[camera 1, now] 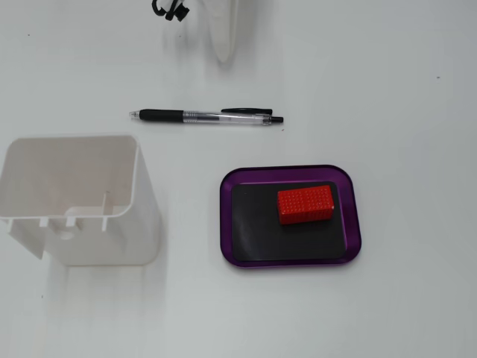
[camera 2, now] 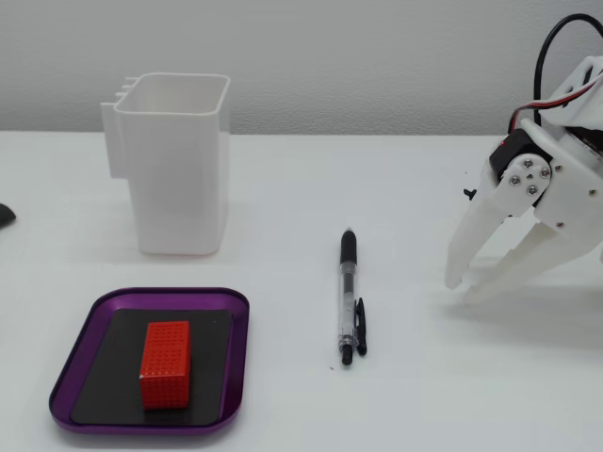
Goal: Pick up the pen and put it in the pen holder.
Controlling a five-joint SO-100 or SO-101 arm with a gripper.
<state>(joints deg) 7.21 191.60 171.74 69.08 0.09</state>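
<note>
The pen (camera 1: pixel 205 116), clear-barrelled with a black grip and clip, lies flat on the white table; in the other fixed view (camera 2: pixel 347 297) it lies in the middle, pointing away from the camera. The white plastic pen holder (camera 1: pixel 141 224) stands upright and looks empty; it shows at the back left in the other fixed view (camera 2: pixel 179 179). My white gripper (camera 2: pixel 462 290) hangs at the right with its tips together just above the table, clearly apart from the pen and holding nothing. Only its tip (camera 1: pixel 223 52) shows at the top edge of a fixed view.
A purple tray (camera 1: pixel 223 216) with a black mat holds a red block (camera 1: pixel 305 204); it sits at the front left in the other fixed view (camera 2: pixel 170 294), block (camera 2: pixel 166 363) on it. A dark object (camera 2: pixel 5 215) pokes in at the left edge.
</note>
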